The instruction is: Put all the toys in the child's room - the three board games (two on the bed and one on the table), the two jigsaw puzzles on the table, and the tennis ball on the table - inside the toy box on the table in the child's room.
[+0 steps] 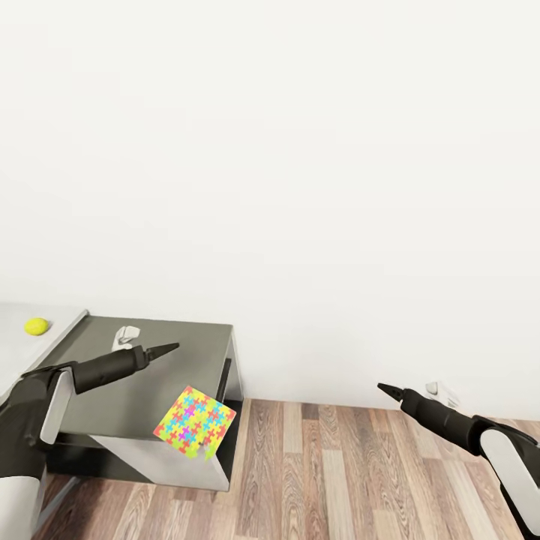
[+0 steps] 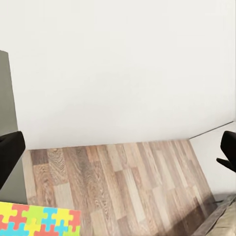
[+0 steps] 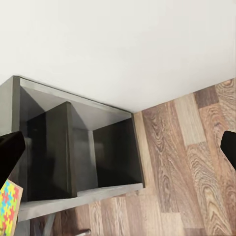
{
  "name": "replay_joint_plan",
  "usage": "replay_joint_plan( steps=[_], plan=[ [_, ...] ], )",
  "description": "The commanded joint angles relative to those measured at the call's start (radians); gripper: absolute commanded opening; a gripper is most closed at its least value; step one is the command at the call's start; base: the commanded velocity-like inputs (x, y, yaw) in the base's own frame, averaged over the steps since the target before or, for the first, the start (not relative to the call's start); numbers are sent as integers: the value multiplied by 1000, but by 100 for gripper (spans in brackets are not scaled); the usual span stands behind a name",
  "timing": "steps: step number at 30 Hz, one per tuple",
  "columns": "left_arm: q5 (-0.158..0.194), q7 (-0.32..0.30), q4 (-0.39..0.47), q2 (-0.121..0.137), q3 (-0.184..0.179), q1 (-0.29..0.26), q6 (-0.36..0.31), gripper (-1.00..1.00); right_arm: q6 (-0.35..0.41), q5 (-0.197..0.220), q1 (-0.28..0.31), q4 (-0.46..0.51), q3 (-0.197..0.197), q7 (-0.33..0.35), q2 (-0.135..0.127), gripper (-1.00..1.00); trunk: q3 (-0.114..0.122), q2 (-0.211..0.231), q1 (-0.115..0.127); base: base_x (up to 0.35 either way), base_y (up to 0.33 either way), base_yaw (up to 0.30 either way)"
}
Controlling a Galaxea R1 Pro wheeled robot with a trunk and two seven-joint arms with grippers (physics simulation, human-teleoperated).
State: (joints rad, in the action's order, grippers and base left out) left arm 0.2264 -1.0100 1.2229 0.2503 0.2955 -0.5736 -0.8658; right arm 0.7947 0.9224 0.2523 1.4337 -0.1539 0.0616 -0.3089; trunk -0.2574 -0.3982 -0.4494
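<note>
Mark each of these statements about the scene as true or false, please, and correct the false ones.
1. The tennis ball lies on the light top of the table. True.
2. The left tool is shut on the jigsaw puzzle. False: the left wrist view shows its fingers spread wide, and the puzzle is below the tool, tilted, apart from it, in front of the table's grey end.
3. The floor is made of wood planks. True.
4. The right tool holds a board game. False: it is open and empty, above the floor.
</note>
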Motion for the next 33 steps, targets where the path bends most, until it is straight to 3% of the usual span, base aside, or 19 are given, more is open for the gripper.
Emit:
replay_joint_plan(
  steps=[1, 9, 19, 27, 30, 33],
  plan=[
    [2, -5, 0, 1, 1, -1, -5, 100, 3, -5, 1, -7, -2, 7, 0, 100, 0, -2, -1, 0, 0, 0],
    [0, -76, 24, 5, -1, 0, -49, 100, -127, -3, 1, -131, 13, 34, -2, 100, 13, -2, -1, 0, 0, 0],
    [1, -104, 155, 6, -6, 45, -130, 100, -221, -14, 15, -272, 28, 202, -11, 100, 30, -2, -1, 0, 0, 0],
    [4, -107, 218, 6, -7, 69, -176, 100, -271, -145, 51, -354, 30, 276, -4, 100, 43, -2, -1, 0, 0, 0],
    [6, -108, 224, 5, -8, 71, -178, 100, -277, -184, 58, -379, 30, 298, -2, 100, 48, -2, -1, 0, 0, 0],
    [6, -110, 226, 4, -8, 71, -179, 100, -279, -198, 65, -395, 30, 318, -1, 100, 53, -2, -1, 0, 0, 0]
  ],
)
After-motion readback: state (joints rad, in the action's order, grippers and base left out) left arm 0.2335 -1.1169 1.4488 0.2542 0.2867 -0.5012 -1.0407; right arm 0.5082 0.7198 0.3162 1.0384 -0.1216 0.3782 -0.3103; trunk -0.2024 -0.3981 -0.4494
